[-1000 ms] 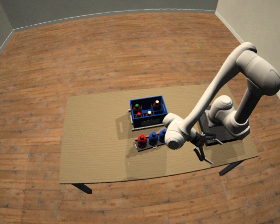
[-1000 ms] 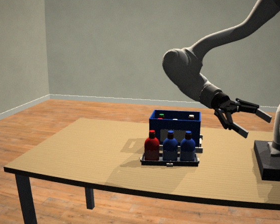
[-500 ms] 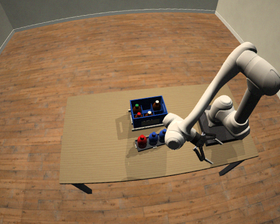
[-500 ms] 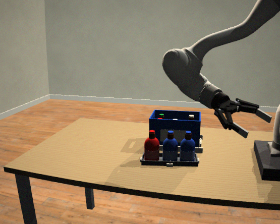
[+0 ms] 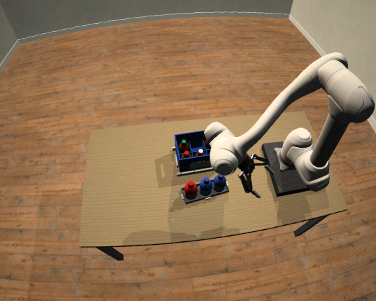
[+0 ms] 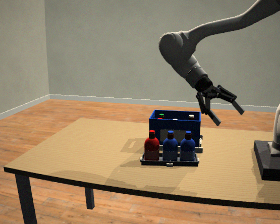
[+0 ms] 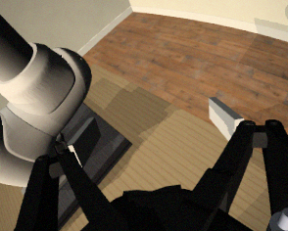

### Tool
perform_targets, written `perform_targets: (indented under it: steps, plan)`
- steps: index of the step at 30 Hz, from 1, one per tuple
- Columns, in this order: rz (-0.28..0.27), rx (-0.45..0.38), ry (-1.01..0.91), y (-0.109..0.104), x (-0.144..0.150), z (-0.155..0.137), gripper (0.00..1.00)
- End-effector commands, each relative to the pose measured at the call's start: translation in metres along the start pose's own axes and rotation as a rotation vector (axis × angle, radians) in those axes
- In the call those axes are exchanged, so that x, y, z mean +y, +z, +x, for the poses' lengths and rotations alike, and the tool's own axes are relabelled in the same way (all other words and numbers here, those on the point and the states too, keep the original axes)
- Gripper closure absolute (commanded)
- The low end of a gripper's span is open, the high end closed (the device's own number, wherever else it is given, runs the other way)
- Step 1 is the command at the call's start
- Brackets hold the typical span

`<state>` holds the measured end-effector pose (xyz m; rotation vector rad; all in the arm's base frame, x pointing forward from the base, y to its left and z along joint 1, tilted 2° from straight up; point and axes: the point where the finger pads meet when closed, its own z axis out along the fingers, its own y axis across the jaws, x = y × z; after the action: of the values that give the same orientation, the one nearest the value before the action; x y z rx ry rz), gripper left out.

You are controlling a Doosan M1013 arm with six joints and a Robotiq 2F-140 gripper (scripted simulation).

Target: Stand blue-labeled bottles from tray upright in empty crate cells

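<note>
Two blue bottles with blue caps, the middle one [image 5: 206, 187] [image 6: 170, 150] and the right one [image 5: 219, 184] [image 6: 187, 150], stand upright on the dark tray [image 5: 221, 192] [image 6: 154, 163]. A red bottle [image 5: 190, 190] [image 6: 152, 149] stands at its left end. The blue crate [image 5: 187, 165] [image 6: 155, 126] stands behind the tray. It holds bottles with a green cap [image 5: 183, 142], a red cap [image 5: 186, 152] and white caps; its back middle cell is empty. The arm hides its right part in the top view. My gripper [image 5: 263, 182] [image 6: 229, 117] [image 7: 152, 117] is open and empty, tilted, right of crate and tray, above the table.
The arm's dark base plate [image 5: 275, 179] [image 6: 273, 174] [image 7: 110, 147] is to the right of the gripper. Pale brackets flank the crate and the tray on the wooden table [image 5: 122, 190] [image 6: 78, 146]. The arm's wrist hangs over the crate's right side in the top view.
</note>
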<state>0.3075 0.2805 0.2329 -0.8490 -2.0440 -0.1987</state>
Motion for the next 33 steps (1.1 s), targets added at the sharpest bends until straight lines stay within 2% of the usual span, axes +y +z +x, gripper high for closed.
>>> perform_targets:
  steps: [1, 2, 5, 6, 9, 10, 13, 14, 15, 18, 19, 22, 23, 25, 26, 27, 28, 30, 33]
  plan:
    - [-0.007, -0.050, -0.012, -0.022, -0.007, -0.020, 0.00]
    - [-0.019, -0.149, -0.022, -0.060, -0.018, -0.054, 0.00]
    - [-0.019, -0.149, -0.022, -0.060, -0.018, -0.054, 0.00]
    - [-0.033, -0.257, -0.032, -0.097, -0.029, -0.087, 0.00]
    - [-0.033, -0.257, -0.032, -0.101, -0.031, -0.092, 0.00]
    - [-0.048, -0.371, -0.043, -0.140, -0.042, -0.127, 0.00]
    - [-0.048, -0.371, -0.043, -0.145, -0.044, -0.131, 0.00]
    - [-0.062, -0.486, -0.054, -0.184, -0.056, -0.166, 0.00]
    - [-0.062, -0.486, -0.054, -0.190, -0.058, -0.171, 0.00]
    - [-0.062, -0.486, -0.054, -0.190, -0.058, -0.171, 0.00]
    - [-0.077, -0.599, -0.064, -0.233, -0.070, -0.211, 0.00]
    - [-0.077, -0.599, -0.064, -0.233, -0.070, -0.211, 0.00]
    - [-0.090, -0.700, -0.074, -0.267, -0.081, -0.242, 0.00]
    - [-0.090, -0.700, -0.074, -0.271, -0.082, -0.246, 0.00]
    - [-0.100, -0.782, -0.081, -0.303, -0.091, -0.275, 0.00]
    - [-0.100, -0.782, -0.081, -0.303, -0.091, -0.275, 0.00]
    - [-0.108, -0.844, -0.087, -0.327, -0.099, -0.296, 0.00]
    - [-0.118, -0.916, -0.093, -0.354, -0.107, -0.321, 0.00]
    - [-0.120, -0.940, -0.095, -0.363, -0.110, -0.329, 0.00]
